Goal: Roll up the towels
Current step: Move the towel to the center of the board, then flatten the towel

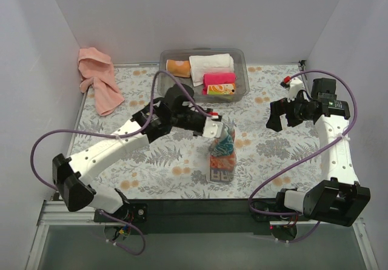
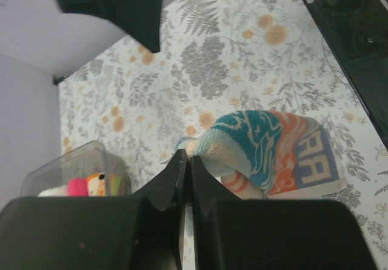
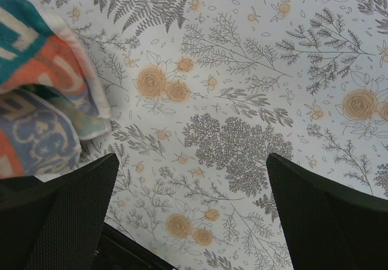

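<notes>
One corner of the patterned cloth (image 2: 267,148) vanishes between the clamped left jaws.

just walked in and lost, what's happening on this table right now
The left gripper is shut on one edge of the small teal, red and white patterned cloth, holding that edge up while the rest hangs above the floral table. The right gripper hangs open off to the right, holding nothing. The large salmon-pink terry towel lies crumpled in the far left corner, not yet rolled.
</notes>
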Robot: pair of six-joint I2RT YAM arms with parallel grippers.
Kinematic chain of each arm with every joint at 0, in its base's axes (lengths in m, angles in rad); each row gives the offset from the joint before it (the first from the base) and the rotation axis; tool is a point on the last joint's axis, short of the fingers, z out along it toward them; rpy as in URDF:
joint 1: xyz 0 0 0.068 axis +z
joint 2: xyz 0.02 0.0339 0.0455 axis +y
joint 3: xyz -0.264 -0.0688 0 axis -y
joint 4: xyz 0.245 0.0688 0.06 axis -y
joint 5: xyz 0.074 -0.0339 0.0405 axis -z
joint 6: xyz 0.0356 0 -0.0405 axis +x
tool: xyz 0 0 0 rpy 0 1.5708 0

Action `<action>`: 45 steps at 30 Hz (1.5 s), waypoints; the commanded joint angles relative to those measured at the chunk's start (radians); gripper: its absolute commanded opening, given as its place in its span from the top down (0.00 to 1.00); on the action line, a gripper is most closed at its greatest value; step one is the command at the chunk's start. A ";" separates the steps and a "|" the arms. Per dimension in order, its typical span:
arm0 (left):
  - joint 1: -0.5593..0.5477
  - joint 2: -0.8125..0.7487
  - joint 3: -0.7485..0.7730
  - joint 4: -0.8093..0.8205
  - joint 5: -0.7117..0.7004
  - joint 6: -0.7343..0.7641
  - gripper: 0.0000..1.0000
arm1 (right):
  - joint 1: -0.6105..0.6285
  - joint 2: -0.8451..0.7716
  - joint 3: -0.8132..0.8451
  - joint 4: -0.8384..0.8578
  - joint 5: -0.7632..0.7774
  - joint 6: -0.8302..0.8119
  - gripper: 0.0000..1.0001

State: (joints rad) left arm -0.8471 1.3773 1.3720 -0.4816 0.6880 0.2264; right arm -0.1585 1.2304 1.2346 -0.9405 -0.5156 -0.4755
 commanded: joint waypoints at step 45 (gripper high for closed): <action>0.033 0.545 0.101 -0.117 -0.019 -0.134 0.51 | 0.040 0.320 -0.127 -0.103 -0.169 -0.025 0.47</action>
State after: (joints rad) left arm -0.7624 1.9213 1.4208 -0.6674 0.6430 0.1818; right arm -0.1165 1.5433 1.0878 -1.0447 -0.6456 -0.5220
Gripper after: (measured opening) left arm 0.488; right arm 0.530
